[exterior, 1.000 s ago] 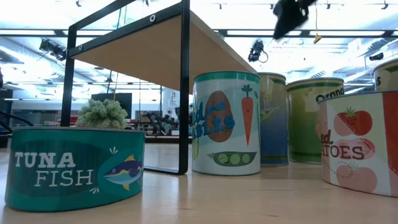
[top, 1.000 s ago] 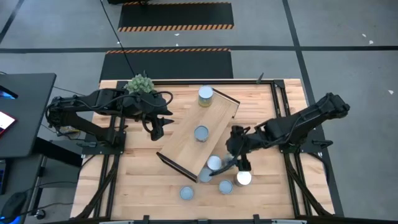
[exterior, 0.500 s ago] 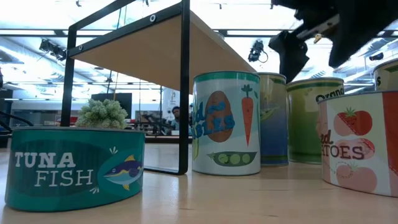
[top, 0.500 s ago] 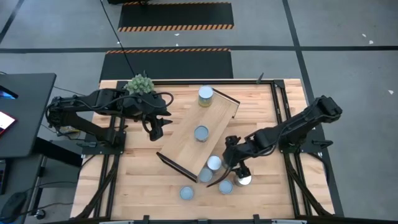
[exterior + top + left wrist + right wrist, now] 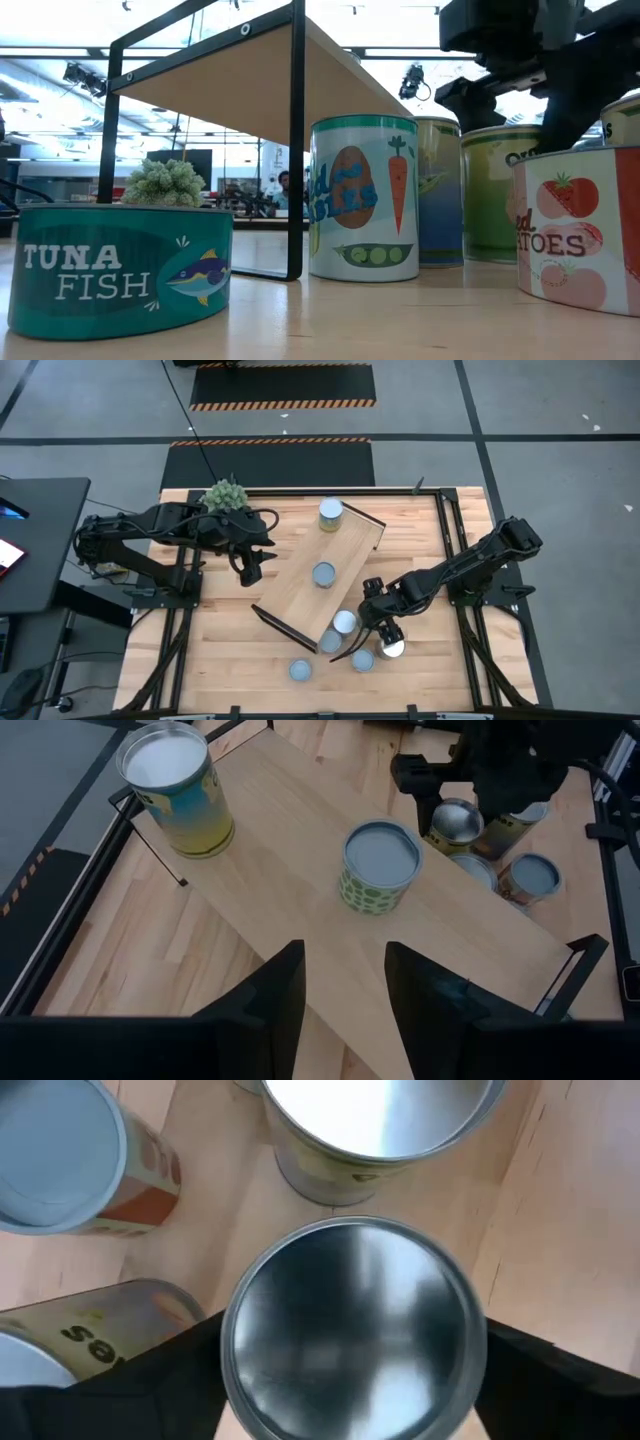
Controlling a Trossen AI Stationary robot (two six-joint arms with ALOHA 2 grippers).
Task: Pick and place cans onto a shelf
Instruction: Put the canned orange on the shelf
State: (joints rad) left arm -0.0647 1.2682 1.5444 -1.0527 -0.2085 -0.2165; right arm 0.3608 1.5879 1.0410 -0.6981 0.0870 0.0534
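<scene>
The right gripper [image 5: 372, 625] is lowered over a silver-topped can [image 5: 352, 1328], which stands upright with its axis vertical. One spread finger is seen on either side, and no grip is made. The can stands at the shelf's [image 5: 300, 595] five o'clock end. The left gripper [image 5: 250, 570], partly open and empty, waits at nine o'clock.

Eight small round-topped cans [image 5: 323, 574] are in sight: two stand on the single long light-wood shelf [image 5: 290, 595], and six cluster on the plank counter [image 5: 420, 520] around its near right end. There is one green bushy plant [image 5: 224, 494] at the far left corner. Two dark robot arms, the left [image 5: 160, 525] and the right [image 5: 470, 560], reach in.
</scene>
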